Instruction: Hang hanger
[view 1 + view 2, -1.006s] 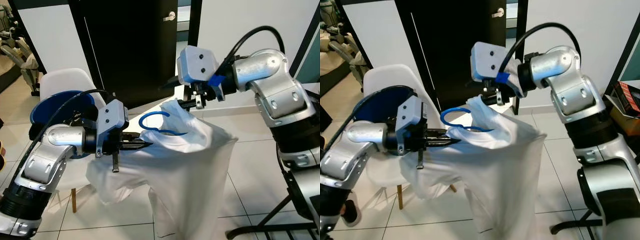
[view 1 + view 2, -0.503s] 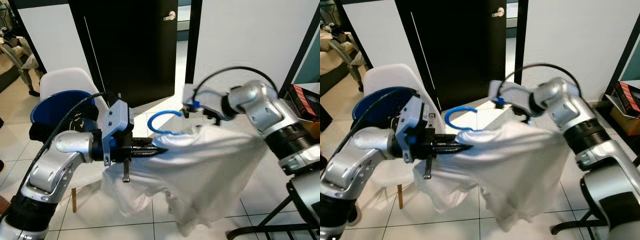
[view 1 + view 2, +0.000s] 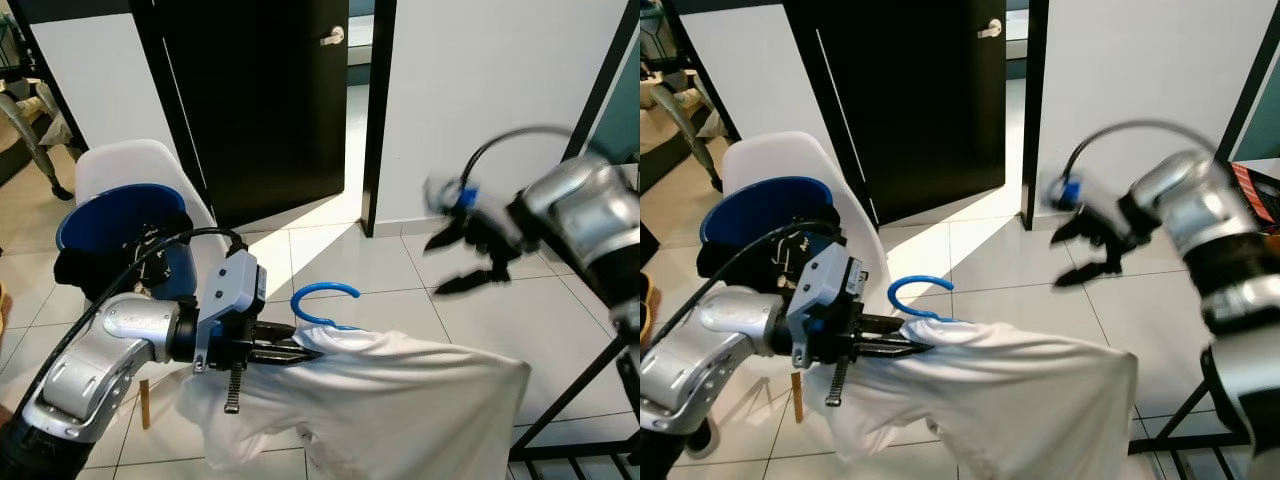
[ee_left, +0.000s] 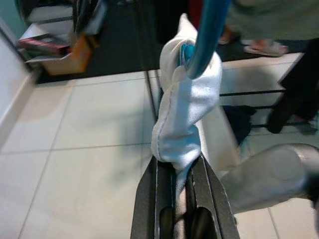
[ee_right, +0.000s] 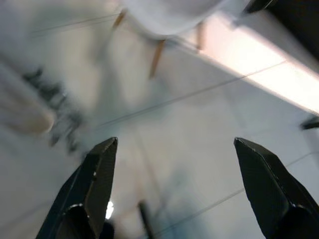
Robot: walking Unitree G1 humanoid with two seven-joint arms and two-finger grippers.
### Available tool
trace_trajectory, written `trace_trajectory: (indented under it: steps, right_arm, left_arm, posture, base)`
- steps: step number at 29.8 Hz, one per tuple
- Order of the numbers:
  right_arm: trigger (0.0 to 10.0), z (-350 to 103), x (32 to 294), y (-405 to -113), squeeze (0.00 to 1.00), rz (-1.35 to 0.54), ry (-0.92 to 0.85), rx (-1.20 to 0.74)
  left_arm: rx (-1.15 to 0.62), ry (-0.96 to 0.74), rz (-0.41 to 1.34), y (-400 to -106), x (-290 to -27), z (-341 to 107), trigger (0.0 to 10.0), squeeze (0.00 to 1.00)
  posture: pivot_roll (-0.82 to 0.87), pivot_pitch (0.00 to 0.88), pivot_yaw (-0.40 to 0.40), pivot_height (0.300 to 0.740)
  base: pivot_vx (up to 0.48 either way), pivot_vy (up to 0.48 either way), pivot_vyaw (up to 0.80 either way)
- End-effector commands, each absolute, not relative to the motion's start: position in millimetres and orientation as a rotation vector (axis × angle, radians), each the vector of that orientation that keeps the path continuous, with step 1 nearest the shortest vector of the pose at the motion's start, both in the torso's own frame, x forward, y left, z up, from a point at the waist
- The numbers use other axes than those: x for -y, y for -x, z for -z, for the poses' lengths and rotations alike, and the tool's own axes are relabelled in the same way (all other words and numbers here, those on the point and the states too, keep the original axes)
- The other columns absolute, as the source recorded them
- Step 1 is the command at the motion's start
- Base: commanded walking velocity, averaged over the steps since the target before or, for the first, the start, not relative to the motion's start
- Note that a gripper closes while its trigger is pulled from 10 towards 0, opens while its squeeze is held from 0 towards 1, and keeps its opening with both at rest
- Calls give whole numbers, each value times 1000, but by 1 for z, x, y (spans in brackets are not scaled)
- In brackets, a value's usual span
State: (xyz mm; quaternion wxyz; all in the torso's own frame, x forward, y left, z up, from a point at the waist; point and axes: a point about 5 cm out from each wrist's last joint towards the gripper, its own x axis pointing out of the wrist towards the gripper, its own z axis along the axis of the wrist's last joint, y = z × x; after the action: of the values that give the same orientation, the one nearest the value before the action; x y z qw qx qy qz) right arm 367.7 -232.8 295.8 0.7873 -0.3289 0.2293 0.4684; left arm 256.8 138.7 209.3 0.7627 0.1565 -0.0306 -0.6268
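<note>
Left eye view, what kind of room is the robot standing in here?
Probably a room in a home or flat: a tiled floor, a dark door with a metal handle standing ajar, and a white chair holding a blue basin.

You had a white chair [image 3: 120, 165] on your left, carrying a blue basin [image 3: 115, 205] with dark cloth [image 3: 80, 268] draped over its near edge. Behind it stood a black door [image 3: 255, 100] with a silver handle [image 3: 330, 37], partly open onto a brightly lit space. The floor [image 3: 380, 265] was of pale tiles. A black metal frame [image 3: 580, 430] stood at your lower right.
</note>
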Motion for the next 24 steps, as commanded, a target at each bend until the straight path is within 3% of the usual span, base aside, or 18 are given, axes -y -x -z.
trace_trajectory:
  steps: [1,7,11,16,24]
  right_arm:
    - [10000,-296,237,-372,0,-935,664,-451]
    - [10000,-295,263,-378,0,-660,493,-339]
    - [10000,-270,290,-376,0,-429,244,-249]
    - [10000,-238,305,-369,0,-288,82,-214]
    - [10000,-149,310,-346,0,-135,-26,-395]
  left_arm:
    - [89,-360,1280,-262,-150,-214,10000,0]
    - [98,-341,1101,-274,-170,-214,10000,0]
    - [131,-283,932,-279,-183,-210,10000,0]
    - [137,-199,869,-280,-175,-199,10000,0]
    - [105,-96,847,-276,-159,-175,10000,0]
  posture:
    - [-97,0,12,740]
    - [-93,0,8,740]
    - [-93,0,3,740]
    - [-106,0,8,740]
    - [-114,0,2,740]
  base:
    - [0,0,0]
    - [0,0,0]
    - [0,0,-372]
    - [0,0,-750]
    - [0,0,-755]
